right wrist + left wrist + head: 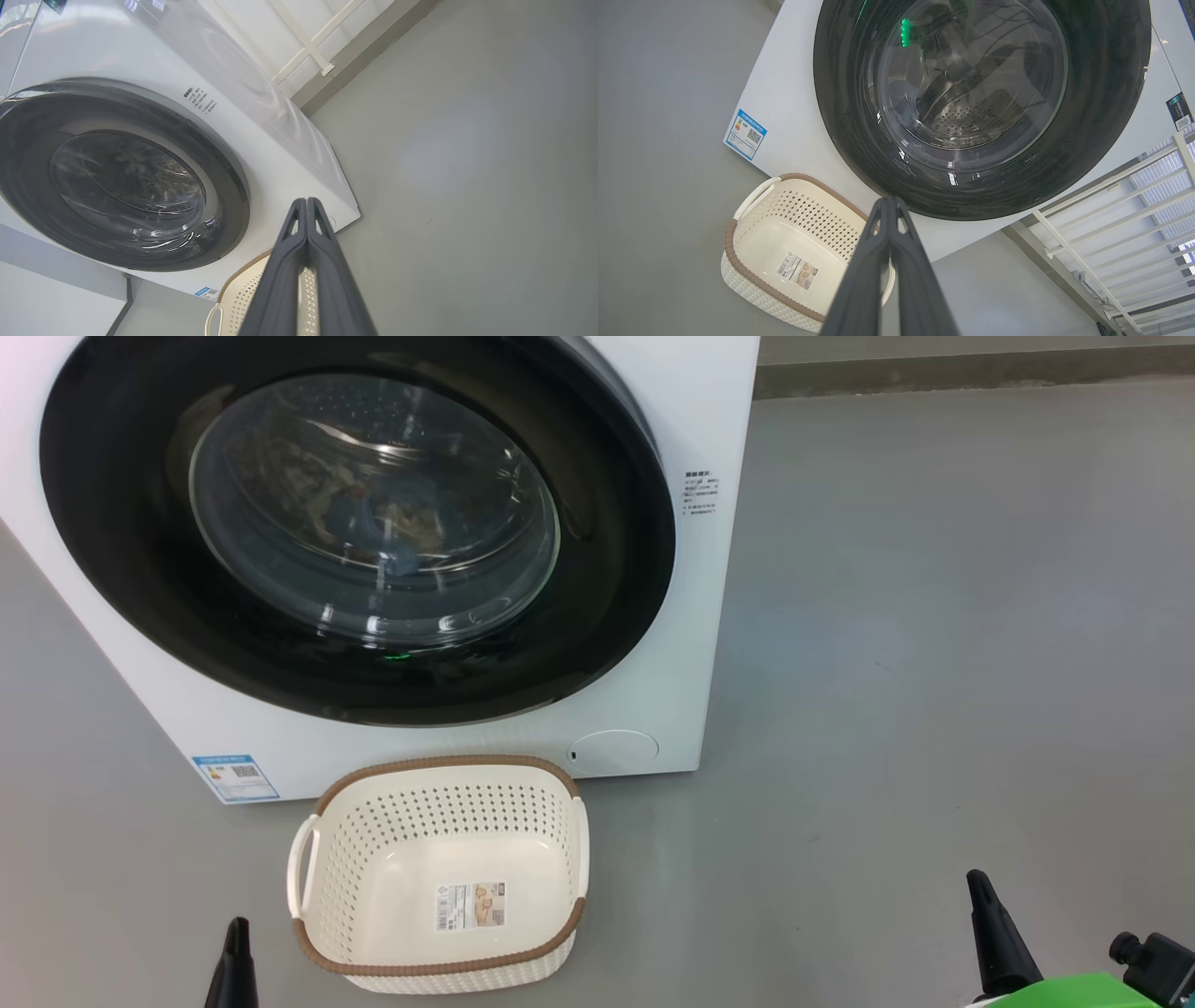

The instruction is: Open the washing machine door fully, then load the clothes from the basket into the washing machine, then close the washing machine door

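Note:
The white washing machine [653, 691] stands on the floor with its round black door [121, 579] shut flat against the front. Behind the glass porthole, clothes [392, 527] lie in the drum as dim blue and brown shapes. The cream basket [439, 784] with a brown rim sits on the floor just in front of the machine and holds only a paper label. My left gripper [238, 926] is shut and empty at the lower left, beside the basket. My right gripper [976, 879] is shut and empty at the lower right, well clear of the machine. The door [840, 116] and basket [752, 280] lie beyond my left gripper [889, 201]; my right gripper [306, 201] points at the machine [280, 163].
Grey floor [934, 663] stretches to the right of the machine up to a darker baseboard [971, 373]. A white metal railing [1120, 224] runs beside the machine in the left wrist view. A small round service flap [613, 751] sits at the machine's lower right.

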You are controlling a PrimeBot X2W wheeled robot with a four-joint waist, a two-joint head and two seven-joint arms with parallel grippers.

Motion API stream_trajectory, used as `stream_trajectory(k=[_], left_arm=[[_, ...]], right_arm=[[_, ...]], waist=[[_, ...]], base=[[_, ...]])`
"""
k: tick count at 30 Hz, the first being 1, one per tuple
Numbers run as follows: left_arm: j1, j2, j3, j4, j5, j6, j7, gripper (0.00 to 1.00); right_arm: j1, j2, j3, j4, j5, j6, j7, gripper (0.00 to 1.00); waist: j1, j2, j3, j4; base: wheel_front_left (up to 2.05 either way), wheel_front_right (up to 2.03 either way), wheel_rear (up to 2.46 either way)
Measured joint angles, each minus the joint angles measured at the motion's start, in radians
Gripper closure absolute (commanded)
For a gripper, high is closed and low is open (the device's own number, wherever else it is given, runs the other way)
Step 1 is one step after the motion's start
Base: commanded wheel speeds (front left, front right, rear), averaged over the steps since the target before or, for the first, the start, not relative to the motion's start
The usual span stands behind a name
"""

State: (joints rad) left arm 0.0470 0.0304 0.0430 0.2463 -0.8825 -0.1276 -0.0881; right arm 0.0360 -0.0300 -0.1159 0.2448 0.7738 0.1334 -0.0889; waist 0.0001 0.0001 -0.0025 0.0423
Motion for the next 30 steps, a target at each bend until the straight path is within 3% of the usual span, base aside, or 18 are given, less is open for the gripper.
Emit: stream_trajectory(k=[30], left_arm=[[-0.043,0.000,0.017,0.007,-0.309,0.000,0.087,1.00]], right_arm=[[-0.043,-0.002,-0.011,0.011,0.357,0.000,0.082,1.00]], waist=[[-0.0001,0.0000,0.002,-0.018]], base=[[0.00,0.00,0.00]])
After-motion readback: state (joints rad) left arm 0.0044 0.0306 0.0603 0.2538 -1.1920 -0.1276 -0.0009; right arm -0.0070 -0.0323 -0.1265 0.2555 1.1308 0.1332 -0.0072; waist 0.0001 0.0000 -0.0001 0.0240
